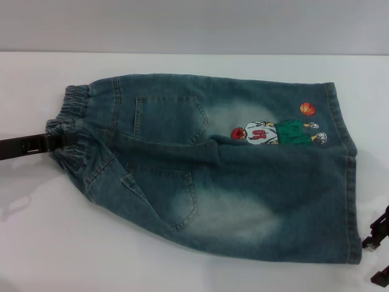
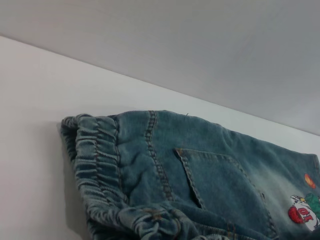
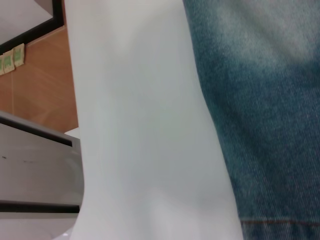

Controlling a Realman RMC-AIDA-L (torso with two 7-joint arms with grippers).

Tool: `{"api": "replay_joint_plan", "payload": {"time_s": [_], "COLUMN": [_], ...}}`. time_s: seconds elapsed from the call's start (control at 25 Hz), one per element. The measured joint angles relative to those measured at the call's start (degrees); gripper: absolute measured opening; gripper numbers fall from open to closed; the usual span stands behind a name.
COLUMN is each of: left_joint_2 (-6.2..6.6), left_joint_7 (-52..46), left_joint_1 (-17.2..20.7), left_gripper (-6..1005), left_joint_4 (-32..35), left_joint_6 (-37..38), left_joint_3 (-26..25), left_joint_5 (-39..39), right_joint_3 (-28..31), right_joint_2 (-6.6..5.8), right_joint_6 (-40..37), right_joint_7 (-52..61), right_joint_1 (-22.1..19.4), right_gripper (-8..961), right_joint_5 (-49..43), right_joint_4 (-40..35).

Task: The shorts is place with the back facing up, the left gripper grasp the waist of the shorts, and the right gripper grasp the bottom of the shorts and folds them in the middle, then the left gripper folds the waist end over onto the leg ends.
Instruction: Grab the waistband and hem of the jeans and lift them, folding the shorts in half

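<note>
the right hand (image 1: 378,243) is cut off by the head view's edge.

Surroundings: white table (image 1: 182,274), grey wall (image 1: 194,24).
Seen past table edge in right wrist view: brown floor (image 3: 40,85), grey shelf (image 3: 35,170) with dark edge strips, small green labels (image 3: 12,59) at corner.

Left gripper (image 1: 58,141): slim, flat and black, a long dark bar with a paler slotted marking partway along, ending in a blunt tip among denim folds. Right gripper (image 1: 378,240): black, angular, jagged in outline, only partly in view at the near right edge, with a second dark piece just below. No cables or lights discernible.
</note>
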Motion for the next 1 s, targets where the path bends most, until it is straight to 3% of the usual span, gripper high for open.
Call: {"api": "replay_joint_plan", "payload": {"time_s": [1.0], "left_joint_2": [-0.06], "left_joint_7": [0.39], "left_joint_1": [0.45], "left_gripper": [48], "left_joint_4": [-0.33], "left_joint_6": [-0.17], "left_joint_3": [0.36], "left_joint_5": [-0.01], "right_joint_3": [0.22], "right_joint_2": [1.81], "right_joint_6": [-0.01], "right_joint_7": [-0.22], "right_joint_1": [2.61], "right_gripper": [732], "right_joint_5": [0.74], "right_joint_4": [-0.20]}}
